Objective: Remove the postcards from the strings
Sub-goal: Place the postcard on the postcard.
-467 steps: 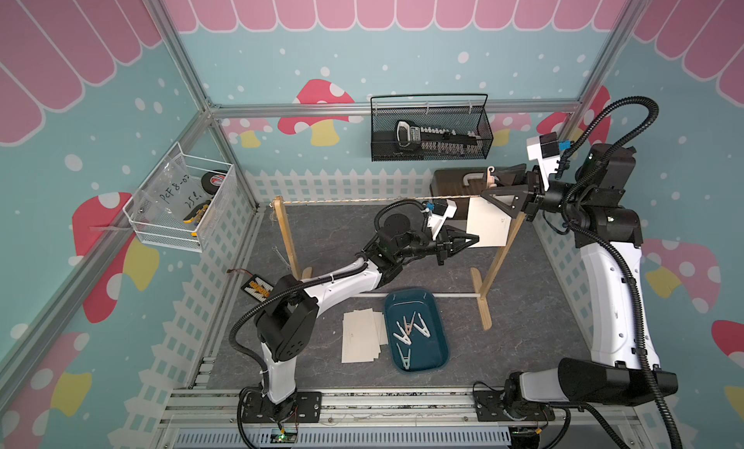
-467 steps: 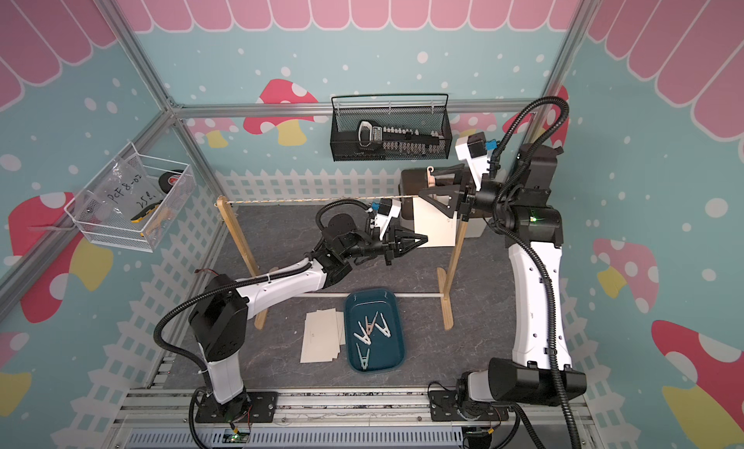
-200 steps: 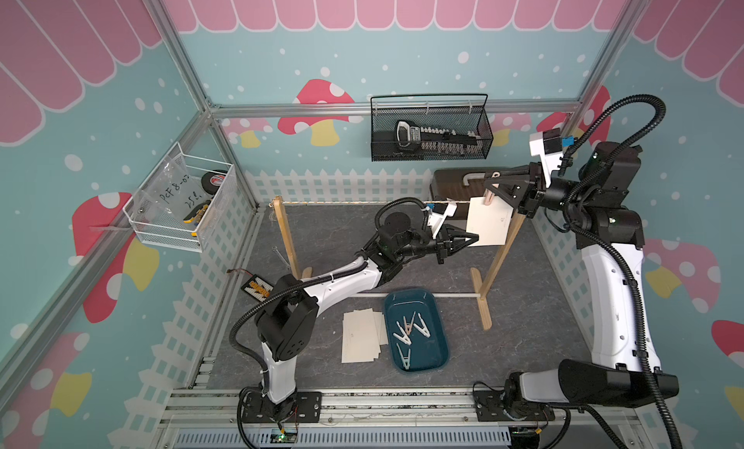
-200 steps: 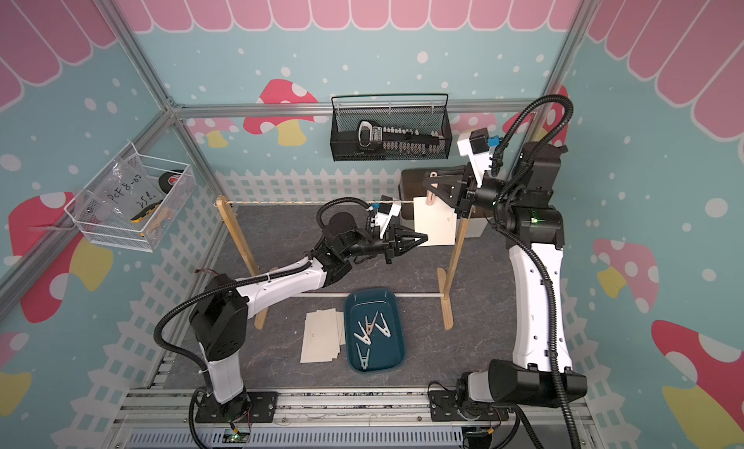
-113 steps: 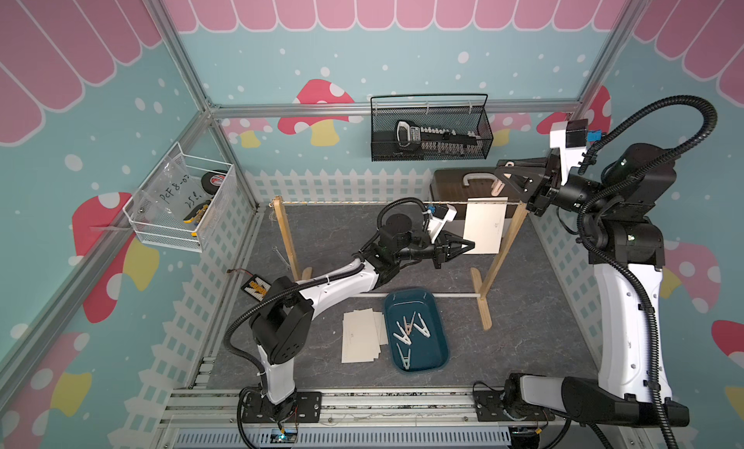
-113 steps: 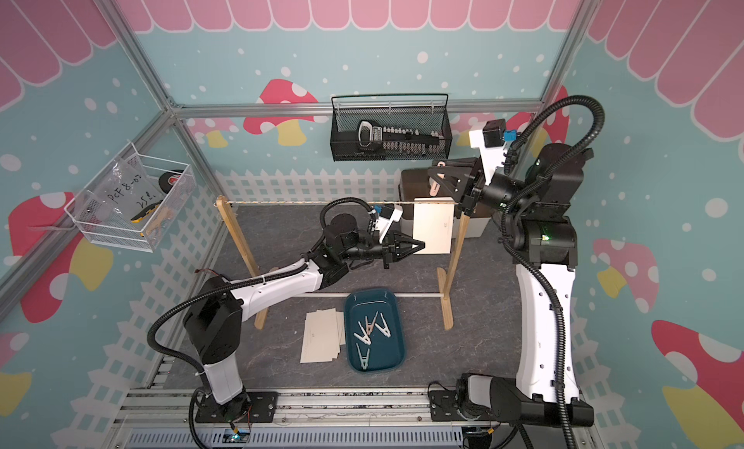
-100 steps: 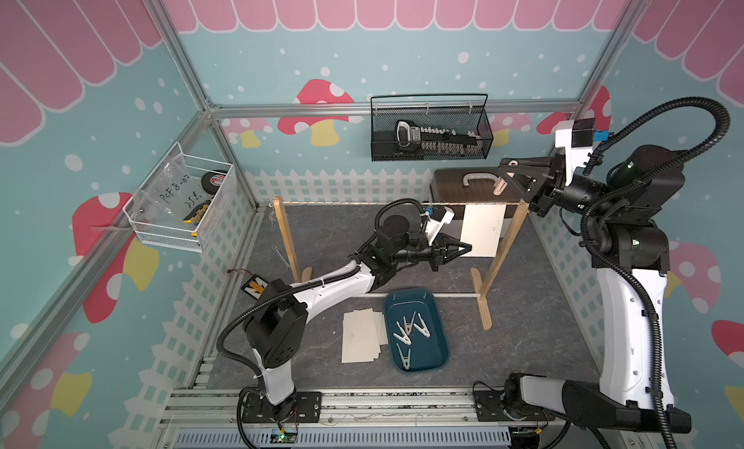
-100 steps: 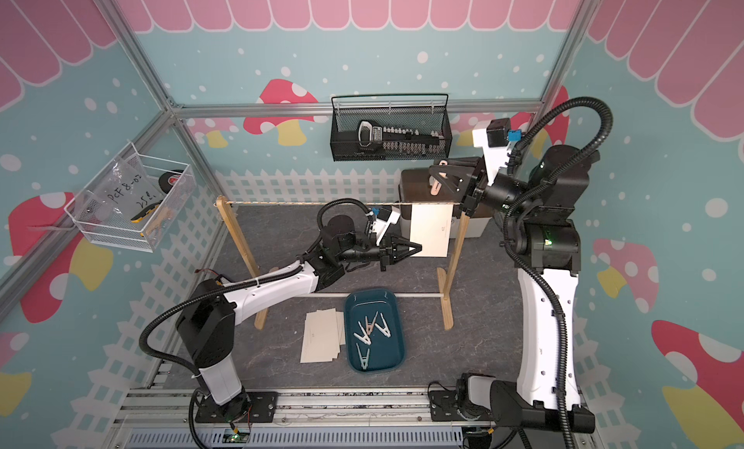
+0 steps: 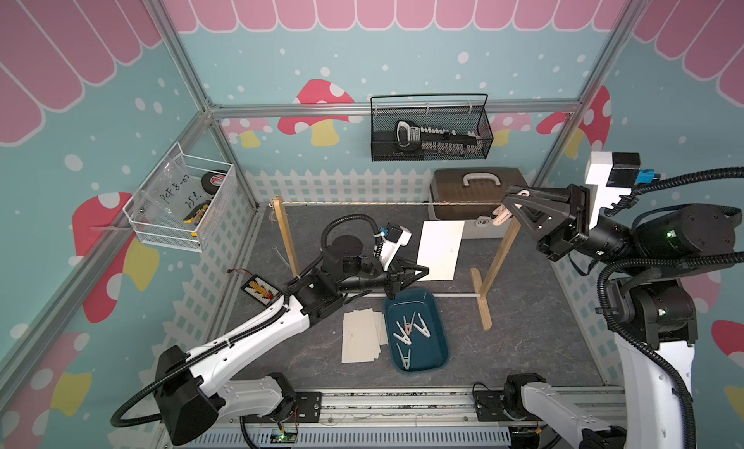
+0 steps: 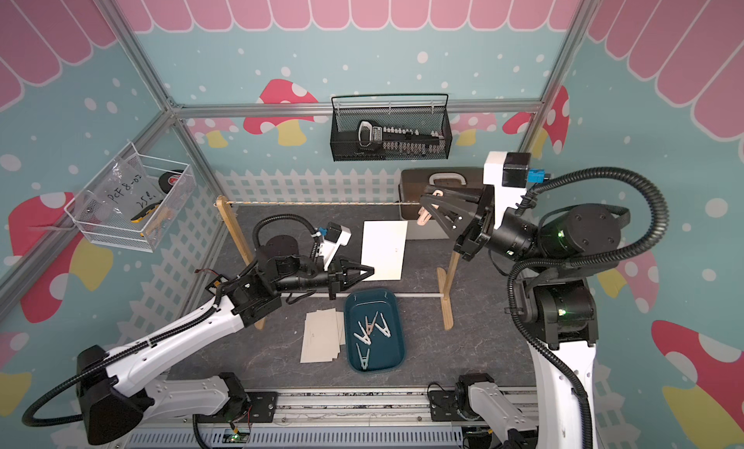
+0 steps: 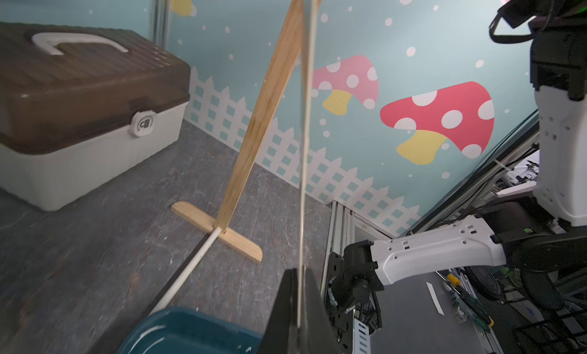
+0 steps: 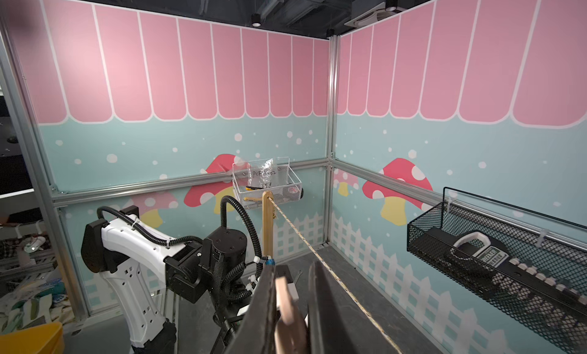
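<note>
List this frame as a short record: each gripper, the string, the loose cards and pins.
left gripper: shut on postcard, at its lower edge; card upright, below string
right gripper: shut on clothespin, beside string
string: bare
postcard stack: flat on table, beside tray
tray: four clothespins inside

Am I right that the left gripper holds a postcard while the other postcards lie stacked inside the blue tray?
Not quite. The other postcards lie stacked on the table beside the blue tray, not inside it; the tray holds only clothespins, as both top views show. The left gripper does hold a postcard.
</note>
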